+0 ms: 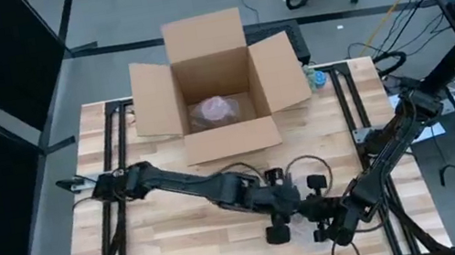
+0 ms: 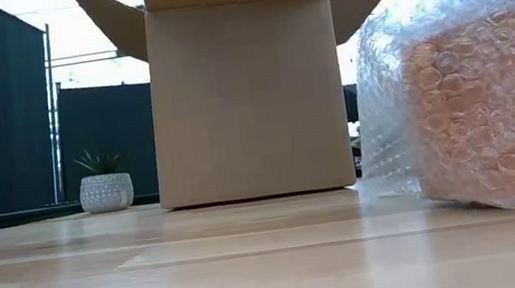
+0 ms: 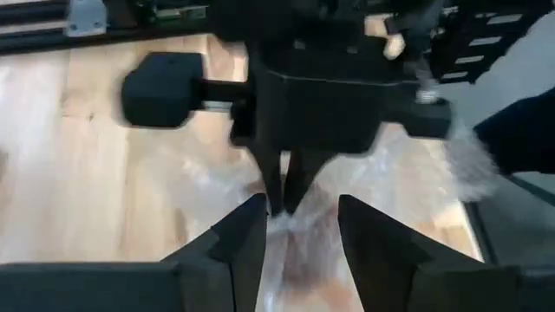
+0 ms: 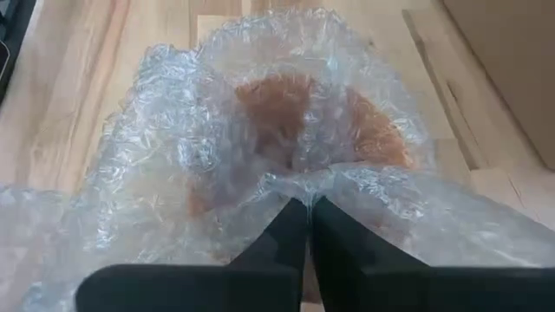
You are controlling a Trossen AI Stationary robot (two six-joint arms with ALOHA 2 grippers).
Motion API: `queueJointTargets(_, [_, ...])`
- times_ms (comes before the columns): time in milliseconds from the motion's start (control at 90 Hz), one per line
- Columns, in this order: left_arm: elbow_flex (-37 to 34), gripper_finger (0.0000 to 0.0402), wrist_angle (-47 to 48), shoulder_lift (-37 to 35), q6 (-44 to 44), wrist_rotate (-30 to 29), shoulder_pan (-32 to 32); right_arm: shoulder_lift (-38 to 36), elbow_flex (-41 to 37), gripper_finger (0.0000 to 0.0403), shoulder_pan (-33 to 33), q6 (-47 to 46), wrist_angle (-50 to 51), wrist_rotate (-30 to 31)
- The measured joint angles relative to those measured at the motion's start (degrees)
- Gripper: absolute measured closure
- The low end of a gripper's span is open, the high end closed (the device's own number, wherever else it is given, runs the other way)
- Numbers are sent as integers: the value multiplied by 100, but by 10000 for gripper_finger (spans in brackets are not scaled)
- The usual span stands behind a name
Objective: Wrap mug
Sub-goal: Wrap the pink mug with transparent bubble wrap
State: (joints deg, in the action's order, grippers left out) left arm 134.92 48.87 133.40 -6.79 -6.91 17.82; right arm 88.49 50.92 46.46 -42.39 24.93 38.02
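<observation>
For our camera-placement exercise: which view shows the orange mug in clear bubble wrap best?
The right wrist view: the orange mug in clear bubble wrap fills it, with the right gripper pinching the wrap. The low view crops it at the edge. The left wrist view shows it only blurred, behind the right gripper. The high view hides it under both grippers.

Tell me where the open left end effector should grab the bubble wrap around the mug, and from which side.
Probably the loose bubble wrap edge bunched over the orange mug, not the rounded bundle itself. The right end effector is already pinching that raised fold, so the left end effector, open and facing it, could close on the same ridge from the opposite side.
</observation>
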Motion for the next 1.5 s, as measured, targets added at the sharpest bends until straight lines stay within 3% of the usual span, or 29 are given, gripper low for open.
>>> queueJointTargets(544, [-37,268,-321,616,-37,-372,-23,-9,2,403,2,2,-16,43])
queueJointTargets(989, [-25,268,59,875,-230,-372,-21,-9,-9,403,7,-157,4,-213])
queueJointTargets(1211, [-32,268,58,886,-170,-365,-21,-34,88,402,-25,-446,75,-679])
queueJointTargets(1389, [-48,268,-130,900,-27,-373,44,-36,714,365,-18,-40,1268,-1003])
queueJointTargets(1500, [-70,268,-313,958,97,-415,42,-68,1196,327,-33,116,1877,-869])
